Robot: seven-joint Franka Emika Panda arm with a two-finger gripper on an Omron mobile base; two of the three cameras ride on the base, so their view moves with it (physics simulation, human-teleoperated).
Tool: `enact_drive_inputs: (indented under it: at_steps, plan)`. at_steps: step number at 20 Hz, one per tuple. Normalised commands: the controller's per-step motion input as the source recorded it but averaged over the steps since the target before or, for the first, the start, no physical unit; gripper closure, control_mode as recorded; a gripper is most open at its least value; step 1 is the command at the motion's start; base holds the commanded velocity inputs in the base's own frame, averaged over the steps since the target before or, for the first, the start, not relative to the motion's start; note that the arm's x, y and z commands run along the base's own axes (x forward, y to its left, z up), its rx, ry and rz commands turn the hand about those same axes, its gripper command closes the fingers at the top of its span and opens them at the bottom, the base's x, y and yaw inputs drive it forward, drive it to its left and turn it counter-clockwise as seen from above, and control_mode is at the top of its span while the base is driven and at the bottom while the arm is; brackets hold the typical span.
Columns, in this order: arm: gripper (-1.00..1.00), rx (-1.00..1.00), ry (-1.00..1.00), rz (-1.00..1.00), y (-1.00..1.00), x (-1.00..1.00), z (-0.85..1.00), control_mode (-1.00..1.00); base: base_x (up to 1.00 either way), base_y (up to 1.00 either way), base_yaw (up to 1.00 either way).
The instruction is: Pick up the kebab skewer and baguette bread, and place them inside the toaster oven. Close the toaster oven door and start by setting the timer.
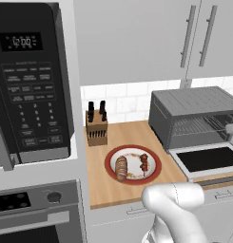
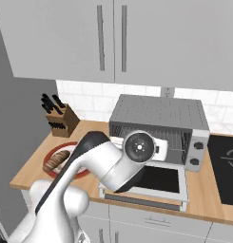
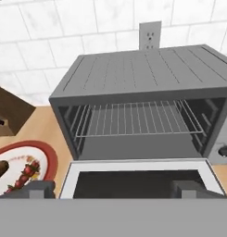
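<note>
kebab skewer [image 1: 144, 163] beside baguette bread [image 1: 121, 168] on plate [image 1: 155, 172] (toaster oven door [image 1: 208, 159] down)

The arm [image 2: 106, 163] is glossy white, built of fat rounded segments — smooth, no cables or markings showing. A dark, near-black band runs along one link in the right base view. One joint ends in a round grey cap with a small white hub. The fingertips [image 3: 36, 189] are dark grey, blocky — squared off.

The microwave [image 1: 30, 85] display seems to read 0:00; keypad labels illegible.
</note>
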Motion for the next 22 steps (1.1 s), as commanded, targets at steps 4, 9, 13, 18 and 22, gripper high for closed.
enact_drive_inputs:
  at_steps: [4, 9, 13, 18, 22]
  plan:
    - [-1.0, 0.0, -0.15, 0.0, -0.19, 0.0, -0.38, -1.0, 0.0, 0.0, 0.0]
    - [-1.0, 0.0, -0.19, 0.0, -0.14, 0.0, -0.52, -1.0, 0.0, 0.0, 0.0]
    - [-1.0, 0.0, -0.16, 0.0, -0.14, 0.0, -0.31, -1.0, 0.0, 0.0, 0.0]
    - [-1.0, 0.0, -0.04, 0.0, -0.01, 0.02, -0.05, -1.0, 0.0, 0.0, 0.0]
    - [-1.0, 0.0, 0.0, 0.0, 0.0, 0.29, 0.0, -1.0, 0.0, 0.0, 0.0]
